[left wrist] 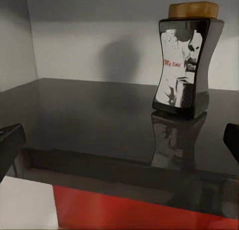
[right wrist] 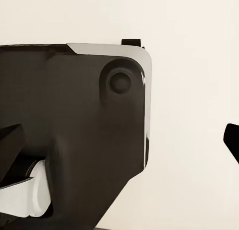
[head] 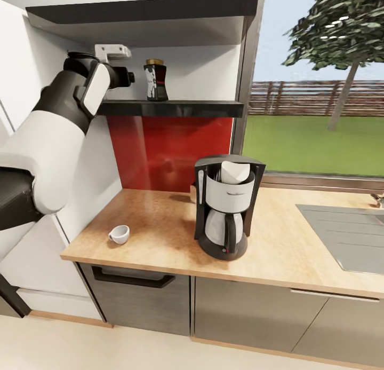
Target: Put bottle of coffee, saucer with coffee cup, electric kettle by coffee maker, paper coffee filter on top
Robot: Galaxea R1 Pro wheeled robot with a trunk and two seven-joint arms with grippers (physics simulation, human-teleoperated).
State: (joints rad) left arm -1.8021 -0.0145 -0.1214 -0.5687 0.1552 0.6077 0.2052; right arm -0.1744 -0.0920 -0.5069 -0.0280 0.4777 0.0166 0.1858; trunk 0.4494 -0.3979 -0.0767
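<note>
Pale floor (head: 80, 348) runs along the bottom, with shiny grey cabinet doors (head: 240, 311) above it. On top of them sits the long tan wooden bench (head: 160, 226). Near its front left edge is the small white coffee cup (head: 119, 234), standing alone. Further right stands the tall black coffee maker (head: 226, 207), with a white paper filter (head: 235, 172) poking out of its top and a silver carafe low down. A grey sink (head: 349, 234) is set into the bench at the far right.

Behind the bench the wall is red (head: 170, 146), with white wall beside it. Higher up is the dark kitchen shelf (head: 176, 108) against a white wall. The bottle of coffee (head: 156, 80) stands upright on it, dark with a gold cap. The left arm reaches up to this shelf, and the left pincer (head: 127, 77) is just beside the bottle, not touching it. In the left wrist view its two dark fingertips (left wrist: 10, 145) are spread wide, with the bottle further back on the shelf.

The right pincer (right wrist: 122, 143) is spread too, pinching nothing, with a black and white robot part (right wrist: 74, 140) in front of it.

A window (head: 320, 92) on the right shows grass, a fence and a tree
</note>
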